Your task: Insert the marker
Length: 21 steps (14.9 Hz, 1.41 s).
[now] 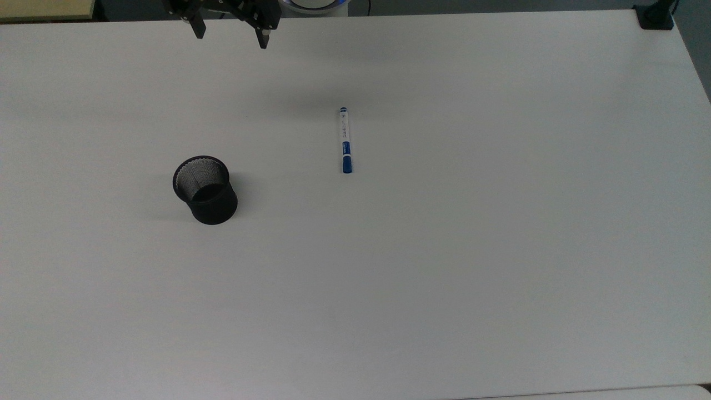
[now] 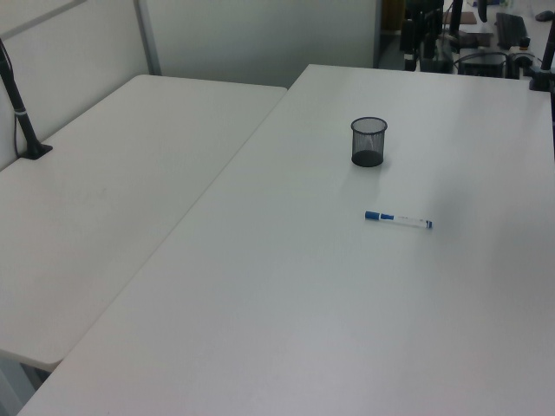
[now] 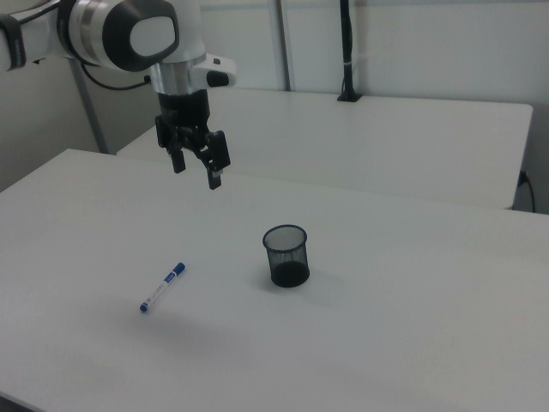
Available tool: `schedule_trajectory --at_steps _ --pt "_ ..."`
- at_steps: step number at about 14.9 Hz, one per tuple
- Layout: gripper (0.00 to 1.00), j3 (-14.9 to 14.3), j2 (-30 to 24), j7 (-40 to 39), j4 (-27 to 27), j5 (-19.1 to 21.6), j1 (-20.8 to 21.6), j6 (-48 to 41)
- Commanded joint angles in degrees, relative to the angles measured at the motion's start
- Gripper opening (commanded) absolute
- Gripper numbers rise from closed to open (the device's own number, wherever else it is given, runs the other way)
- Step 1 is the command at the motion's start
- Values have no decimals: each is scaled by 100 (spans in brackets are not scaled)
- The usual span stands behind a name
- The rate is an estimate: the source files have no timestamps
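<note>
A wide white bench [image 1: 444,278] carries two things. The marker [image 1: 345,140], a slim white pen with a blue cap, lies flat on the bare surface near the middle. In the top view it runs almost straight up and down the picture, with the blue cap at its lower end and a small blue tip at its upper end. A black mesh cup [image 1: 204,189] stands upright and apart from the marker, toward the top view's left and a little lower. Its mouth is open and nothing is seen inside it.

The end effector [image 3: 196,172] hangs in the air above the bench, held by a white robot arm [image 3: 120,34]. Its two black fingers [image 3: 215,161] point downward and are spread apart, with nothing between them. In the right view it is high up and nearer the camera than both the marker [image 3: 163,287] and the cup [image 3: 286,255], touching neither. In the top view the end effector [image 1: 230,36] sits at the upper edge, left of the marker.

In the left view the marker [image 2: 397,220] lies nearer the camera than the cup [image 2: 368,142]. A second white table [image 2: 104,199] adjoins the bench on the left view's left.
</note>
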Motion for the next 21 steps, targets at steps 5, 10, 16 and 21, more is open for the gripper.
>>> schedule_trajectory --at_steps 5,10,16,21 --pt "100 -45 -18 8 -16 0 38 -118" --pt "100 -1 0 17 -34 0 46 -118" --pt "100 8 237 -62 2 26 46 -48" --pt "100 17 447 -54 10 26 116 -30"
